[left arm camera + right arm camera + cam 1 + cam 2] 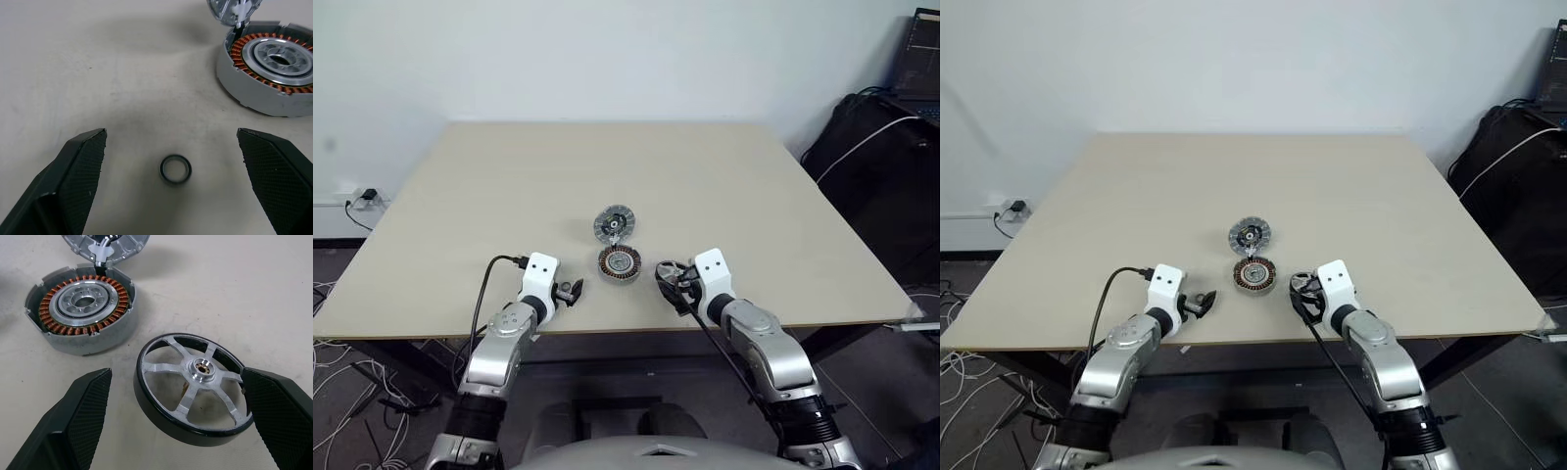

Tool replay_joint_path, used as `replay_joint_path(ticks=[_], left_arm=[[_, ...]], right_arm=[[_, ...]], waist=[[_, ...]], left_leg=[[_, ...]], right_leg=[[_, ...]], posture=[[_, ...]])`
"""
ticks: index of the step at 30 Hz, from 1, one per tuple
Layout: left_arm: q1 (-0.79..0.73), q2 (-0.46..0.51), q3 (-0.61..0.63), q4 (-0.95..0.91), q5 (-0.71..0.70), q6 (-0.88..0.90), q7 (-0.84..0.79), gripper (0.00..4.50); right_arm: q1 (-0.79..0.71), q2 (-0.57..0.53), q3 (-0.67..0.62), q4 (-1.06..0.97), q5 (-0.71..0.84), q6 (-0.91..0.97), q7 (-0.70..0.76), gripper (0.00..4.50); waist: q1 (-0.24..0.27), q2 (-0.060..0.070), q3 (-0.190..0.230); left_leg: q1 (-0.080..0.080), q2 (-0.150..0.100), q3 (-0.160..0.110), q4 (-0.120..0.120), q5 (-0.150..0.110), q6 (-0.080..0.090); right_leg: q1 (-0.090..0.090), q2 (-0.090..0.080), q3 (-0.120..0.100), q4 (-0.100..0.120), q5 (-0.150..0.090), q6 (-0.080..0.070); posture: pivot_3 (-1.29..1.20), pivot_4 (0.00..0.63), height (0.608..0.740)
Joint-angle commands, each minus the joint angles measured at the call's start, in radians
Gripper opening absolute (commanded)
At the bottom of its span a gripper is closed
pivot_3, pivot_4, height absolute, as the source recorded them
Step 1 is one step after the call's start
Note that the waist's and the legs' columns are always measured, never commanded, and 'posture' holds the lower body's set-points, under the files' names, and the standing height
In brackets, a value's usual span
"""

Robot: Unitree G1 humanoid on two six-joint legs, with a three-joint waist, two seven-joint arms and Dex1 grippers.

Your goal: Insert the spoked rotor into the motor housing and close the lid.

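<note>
Left gripper (570, 291) lower left, fingers spread, small ring (175, 169) between them on table (509, 186). Motor housing (619, 264) center, lid (614, 224) just above. Right gripper (672, 282) lower right, fingers wide around spoked rotor (195, 387).

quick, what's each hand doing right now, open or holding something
Left hand: open, holding nothing, a small ring on the table between its fingers.
Right hand: open, its fingers either side of the spoked rotor, not clamped on it.
</note>
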Motion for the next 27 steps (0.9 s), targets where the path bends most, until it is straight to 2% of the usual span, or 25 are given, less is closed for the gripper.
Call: replay_joint_path(ticks=[1, 9, 12, 22, 27], left_arm=[[-0.055, -0.006, -0.018, 0.059, 0.018, -0.017, -0.001, 4.50], [-0.087, -0.001, -0.037, 0.130, 0.050, -0.009, 0.005, 4.50], [-0.077, 0.005, -0.041, 0.128, 0.059, -0.001, 0.006, 3.97], [-0.031, 0.025, -0.040, 0.075, 0.057, 0.018, 0.014, 0.73], [0.002, 0.030, -0.039, 0.018, 0.051, 0.031, 0.013, 0.68]], right_arm=[[-0.021, 0.008, -0.012, -0.018, 0.003, -0.021, -0.005, 4.48], [-0.010, 0.010, -0.022, -0.018, 0.002, -0.027, -0.010, 4.48], [-0.008, 0.013, -0.021, -0.019, 0.001, -0.027, -0.013, 4.50], [-0.013, 0.015, -0.013, -0.011, 0.000, -0.029, -0.014, 4.50], [-0.011, 0.014, -0.014, -0.002, 0.000, -0.035, -0.013, 4.50]], waist=[[0.000, 0.000, 0.000], [0.001, 0.000, 0.000], [0.000, 0.000, 0.000], [-0.006, 0.000, 0.000], [-0.006, 0.000, 0.000]], left_leg=[[0.000, 0.000, 0.000, 0.000, 0.000, 0.000], [0.000, -0.001, 0.000, 0.001, 0.000, 0.001], [0.001, -0.001, 0.000, 0.001, 0.000, 0.001], [0.003, 0.001, 0.000, 0.001, 0.000, 0.001], [0.002, 0.001, 0.000, 0.001, 0.000, 0.001]], right_leg=[[0.000, 0.000, 0.000, 0.000, 0.000, 0.000], [0.001, -0.001, 0.000, 0.000, 0.001, 0.001], [0.002, -0.002, 0.000, 0.000, 0.001, 0.001], [0.002, -0.002, 0.001, 0.000, 0.001, 0.001], [0.002, -0.002, 0.001, 0.000, 0.002, 0.000]], posture=[[0.00, 0.000, 0.740], [0.00, 0.000, 0.740], [0.00, 0.000, 0.740], [0.00, 0.000, 0.740], [0.00, 0.000, 0.740]])
